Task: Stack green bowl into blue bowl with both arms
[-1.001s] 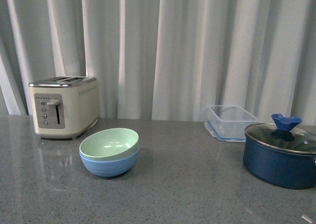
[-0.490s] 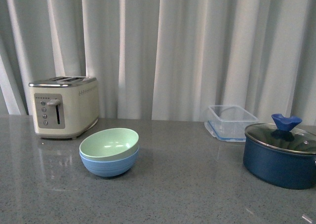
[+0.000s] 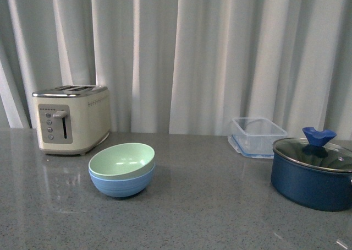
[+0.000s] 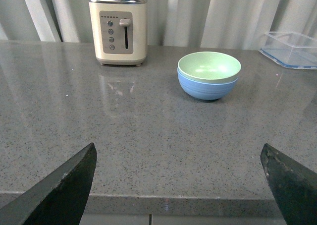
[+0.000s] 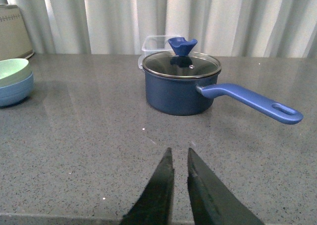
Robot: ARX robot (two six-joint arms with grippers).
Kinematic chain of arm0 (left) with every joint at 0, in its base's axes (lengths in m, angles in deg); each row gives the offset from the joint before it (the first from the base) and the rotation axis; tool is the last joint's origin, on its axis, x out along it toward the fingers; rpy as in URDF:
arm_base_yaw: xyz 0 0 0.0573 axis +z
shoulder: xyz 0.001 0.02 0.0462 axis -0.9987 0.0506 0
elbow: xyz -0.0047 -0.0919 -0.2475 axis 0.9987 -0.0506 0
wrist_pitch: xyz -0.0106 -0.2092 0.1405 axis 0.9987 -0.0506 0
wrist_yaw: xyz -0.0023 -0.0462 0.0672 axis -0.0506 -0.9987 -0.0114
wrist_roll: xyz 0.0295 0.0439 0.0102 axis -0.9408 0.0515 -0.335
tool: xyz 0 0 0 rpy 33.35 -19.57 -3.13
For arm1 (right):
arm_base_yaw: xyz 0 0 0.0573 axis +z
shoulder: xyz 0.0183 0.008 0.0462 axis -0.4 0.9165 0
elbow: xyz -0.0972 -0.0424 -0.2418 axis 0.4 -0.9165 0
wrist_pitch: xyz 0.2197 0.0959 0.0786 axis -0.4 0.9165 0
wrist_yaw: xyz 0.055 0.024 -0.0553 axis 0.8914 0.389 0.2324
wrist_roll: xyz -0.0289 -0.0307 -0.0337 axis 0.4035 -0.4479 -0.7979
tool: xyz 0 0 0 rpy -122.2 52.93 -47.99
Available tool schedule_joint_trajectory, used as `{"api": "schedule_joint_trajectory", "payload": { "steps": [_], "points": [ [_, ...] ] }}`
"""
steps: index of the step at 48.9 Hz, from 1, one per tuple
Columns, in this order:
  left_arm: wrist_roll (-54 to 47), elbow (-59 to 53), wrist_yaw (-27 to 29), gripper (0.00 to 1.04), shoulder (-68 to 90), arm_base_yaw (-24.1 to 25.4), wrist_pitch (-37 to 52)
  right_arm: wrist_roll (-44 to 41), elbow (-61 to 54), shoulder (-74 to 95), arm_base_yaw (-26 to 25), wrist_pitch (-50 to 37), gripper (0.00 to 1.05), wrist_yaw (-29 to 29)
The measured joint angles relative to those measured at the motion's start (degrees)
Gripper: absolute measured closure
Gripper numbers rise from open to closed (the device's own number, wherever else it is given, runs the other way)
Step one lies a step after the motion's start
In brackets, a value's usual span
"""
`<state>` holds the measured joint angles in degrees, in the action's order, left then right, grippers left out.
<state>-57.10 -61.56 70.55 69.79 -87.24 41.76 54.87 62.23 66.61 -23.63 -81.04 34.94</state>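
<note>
Nothing has moved on the counter since a second ago. I see the green bowl [image 3: 122, 159] nested inside the blue bowl [image 3: 121, 185], just in front of the toaster [image 3: 71, 118], well apart from the navy pot [image 3: 311, 175] and the clear container [image 3: 257, 136]. By my read the stack is done. My left gripper [image 4: 178, 185] is spread wide and holds nothing, back near the counter edge. My right gripper [image 5: 177, 181] is nearly closed on nothing, only a thin gap between the tips, pointing toward the pot. Both bowls look like light, stiff matte plastic, probably easy to skid on this smooth stone. If I must reseat them, I'd pinch the green rim [image 4: 209, 77] where it stands proud of the blue.
</note>
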Motion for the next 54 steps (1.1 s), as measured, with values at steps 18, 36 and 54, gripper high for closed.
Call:
{"api": "schedule_joint_trajectory", "payload": {
  "steps": [18,36,54],
  "points": [
    [0.0,0.0,0.0,0.07,0.0,0.0,0.0,0.0,0.0,0.0,0.0,0.0,0.29,0.0],
    [0.0,0.0,0.0,0.07,0.0,0.0,0.0,0.02,0.0,0.0,0.0,0.0,0.1,0.0],
    [0.0,0.0,0.0,0.07,0.0,0.0,0.0,0.02,0.0,0.0,0.0,0.0,0.1,0.0]
  ]
}}
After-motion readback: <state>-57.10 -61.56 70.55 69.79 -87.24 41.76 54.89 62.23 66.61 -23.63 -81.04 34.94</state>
